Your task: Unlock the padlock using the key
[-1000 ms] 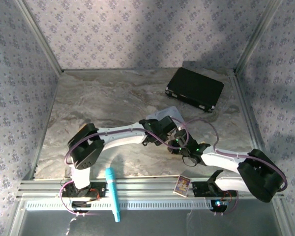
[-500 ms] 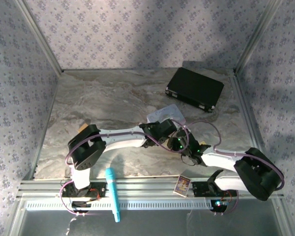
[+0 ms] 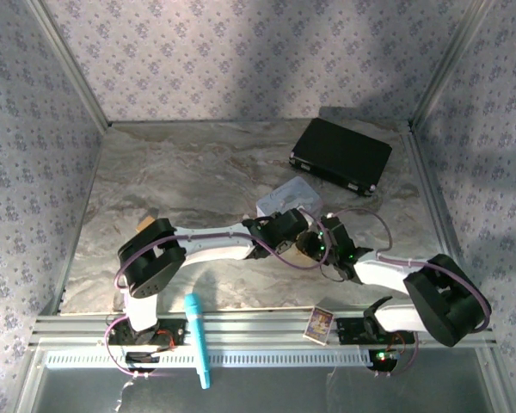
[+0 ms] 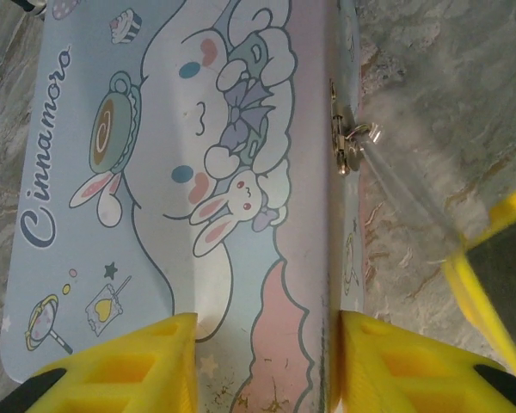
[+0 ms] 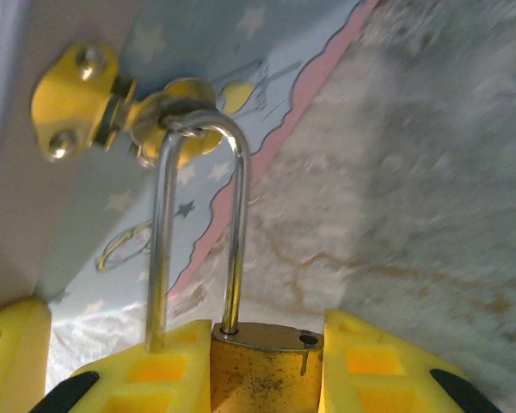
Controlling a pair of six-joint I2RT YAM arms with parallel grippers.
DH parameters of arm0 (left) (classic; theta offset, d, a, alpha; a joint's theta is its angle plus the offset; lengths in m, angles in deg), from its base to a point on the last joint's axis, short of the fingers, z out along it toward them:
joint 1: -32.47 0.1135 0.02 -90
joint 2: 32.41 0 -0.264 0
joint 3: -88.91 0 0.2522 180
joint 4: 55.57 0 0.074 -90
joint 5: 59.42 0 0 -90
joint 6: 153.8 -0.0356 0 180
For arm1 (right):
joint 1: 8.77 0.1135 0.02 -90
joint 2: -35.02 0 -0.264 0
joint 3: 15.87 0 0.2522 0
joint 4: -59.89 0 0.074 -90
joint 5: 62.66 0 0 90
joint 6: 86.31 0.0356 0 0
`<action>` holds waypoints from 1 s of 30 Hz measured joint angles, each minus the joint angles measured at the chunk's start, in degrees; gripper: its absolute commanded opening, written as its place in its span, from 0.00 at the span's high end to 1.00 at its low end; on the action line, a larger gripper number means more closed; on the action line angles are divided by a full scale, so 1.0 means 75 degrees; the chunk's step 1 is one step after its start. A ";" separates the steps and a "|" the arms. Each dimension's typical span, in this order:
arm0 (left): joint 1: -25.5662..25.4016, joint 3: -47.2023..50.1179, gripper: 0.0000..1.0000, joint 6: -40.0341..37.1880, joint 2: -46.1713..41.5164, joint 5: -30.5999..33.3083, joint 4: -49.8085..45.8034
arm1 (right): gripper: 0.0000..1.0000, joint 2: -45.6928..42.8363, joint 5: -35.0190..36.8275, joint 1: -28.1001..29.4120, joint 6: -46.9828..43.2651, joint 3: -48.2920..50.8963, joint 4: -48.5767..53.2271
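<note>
Padlock (image 5: 262, 366) sits clamped between the right tool's (image 5: 267, 374) jaws.

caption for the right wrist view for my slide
Right gripper pinching the brass padlock, its shackle looped through the gold hasp on the pastel tin.

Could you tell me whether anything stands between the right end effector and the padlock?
Nothing visible does: the right end effector grips the padlock by its brass body, its shackle hooked through the tin's hasp.
</note>
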 measured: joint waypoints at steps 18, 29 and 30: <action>0.0093 0.0227 0.63 -0.0082 -0.0195 -0.0475 0.0364 | 0.86 0.0565 0.0012 -0.0810 -0.0003 -0.0670 -0.0216; 0.0178 0.0280 0.63 0.0055 -0.0265 -0.0618 0.0373 | 0.87 0.0901 -0.0058 -0.1014 -0.0119 -0.0938 -0.0111; 0.0230 0.0350 0.63 0.0099 -0.0332 -0.0740 0.0408 | 0.87 0.0924 -0.0082 -0.1040 -0.0152 -0.0953 -0.0085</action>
